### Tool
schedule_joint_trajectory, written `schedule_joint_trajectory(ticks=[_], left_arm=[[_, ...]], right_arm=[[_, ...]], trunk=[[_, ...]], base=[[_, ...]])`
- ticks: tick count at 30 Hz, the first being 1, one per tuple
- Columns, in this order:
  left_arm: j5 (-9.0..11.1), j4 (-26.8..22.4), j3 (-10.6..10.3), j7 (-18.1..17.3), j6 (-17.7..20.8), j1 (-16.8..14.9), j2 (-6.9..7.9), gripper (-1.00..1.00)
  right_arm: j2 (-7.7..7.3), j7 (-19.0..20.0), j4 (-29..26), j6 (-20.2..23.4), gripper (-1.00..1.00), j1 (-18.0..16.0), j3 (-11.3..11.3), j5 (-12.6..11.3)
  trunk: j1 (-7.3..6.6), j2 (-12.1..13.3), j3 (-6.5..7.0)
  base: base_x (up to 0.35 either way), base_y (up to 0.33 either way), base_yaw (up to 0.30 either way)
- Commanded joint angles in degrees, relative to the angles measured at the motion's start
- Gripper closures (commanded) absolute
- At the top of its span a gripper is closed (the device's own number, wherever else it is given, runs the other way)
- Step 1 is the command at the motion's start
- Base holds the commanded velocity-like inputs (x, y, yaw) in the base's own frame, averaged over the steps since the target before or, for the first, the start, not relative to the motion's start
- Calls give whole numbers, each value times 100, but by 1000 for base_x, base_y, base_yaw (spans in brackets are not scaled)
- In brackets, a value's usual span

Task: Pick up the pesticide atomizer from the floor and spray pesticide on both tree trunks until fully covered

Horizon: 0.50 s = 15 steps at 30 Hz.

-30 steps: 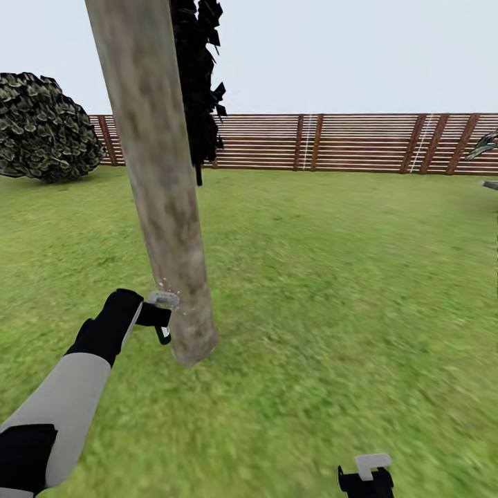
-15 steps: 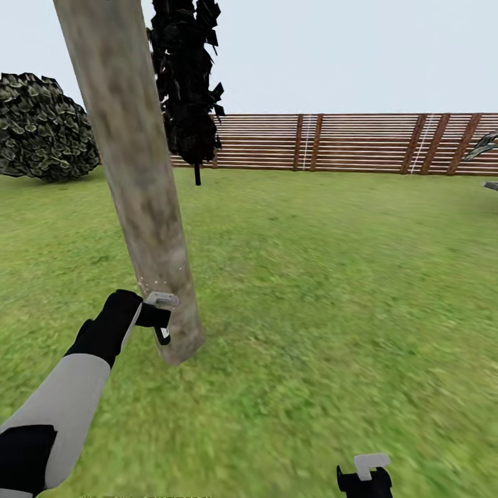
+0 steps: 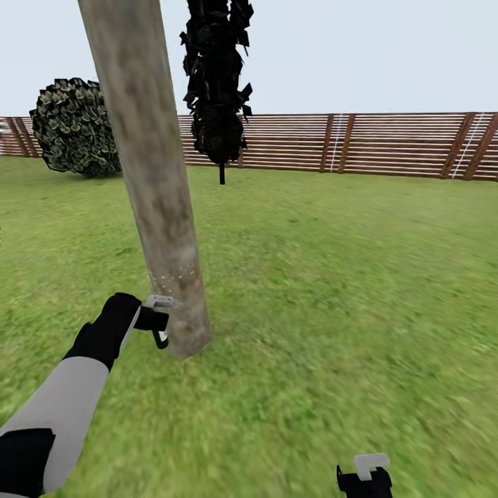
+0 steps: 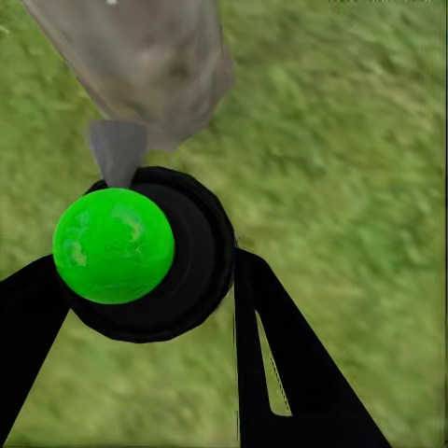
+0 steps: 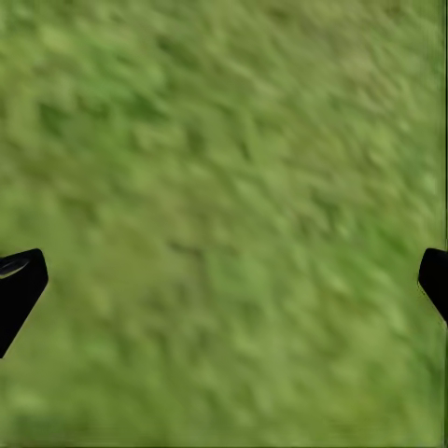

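Note:
The pesticide atomizer (image 4: 114,245) has a bright green round top in a black ring and a grey nozzle that points at the tree trunk (image 4: 140,56). My left gripper (image 4: 140,317) is shut on it, one black finger on each side. In the head view the left gripper (image 3: 160,324) is right against the foot of the mottled grey-brown tree trunk (image 3: 155,187), where a ring of small white specks lies on the bark. My right gripper (image 3: 364,477) hangs low over the grass; its fingertips (image 5: 19,285) stand wide apart with nothing between them.
A grass lawn (image 3: 332,290) lies all around. A brown slat fence (image 3: 387,142) runs across the back. A dark column-shaped tree (image 3: 218,83) stands behind the trunk, and a round bush (image 3: 72,128) sits at the back left.
The whole head view has shifted, with fence, bush and dark tree sliding right, so the camera has turned left. My left gripper stays at the trunk's foot.

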Motion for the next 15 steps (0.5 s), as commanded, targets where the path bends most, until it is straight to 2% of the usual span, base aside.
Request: schedule_joint_trajectory(ticks=[1,5,7,9,13,15], left_arm=[[-57,-6,11,-55,16,-1,-2,100],[-57,9,11,-55,15,1,13,100],[-59,34,108,-55,10,1,19,100],[-61,82,266,-46,-18,3,22,100],[-62,89,269,-40,-22,14,3,100],[-65,89,283,-38,-33,136,38,100]], right_arm=[[-1,-17,1,-13,-100,-1,46,-43],[2,-17,1,-13,-100,0,50,-43],[6,-17,1,-13,-100,-2,50,-43],[7,-17,1,-13,-100,-3,50,-34],[7,-17,1,-13,-100,-1,50,-34],[7,-17,1,-13,-100,1,50,-34]], trunk=[[0,-2,-5],[0,-2,-5],[0,-2,-5],[0,-2,-5],[0,-2,-5],[0,-2,-5]], base=[[92,-277,25],[91,-277,6],[91,-277,49],[91,-277,218],[91,-277,274],[70,-277,256]])
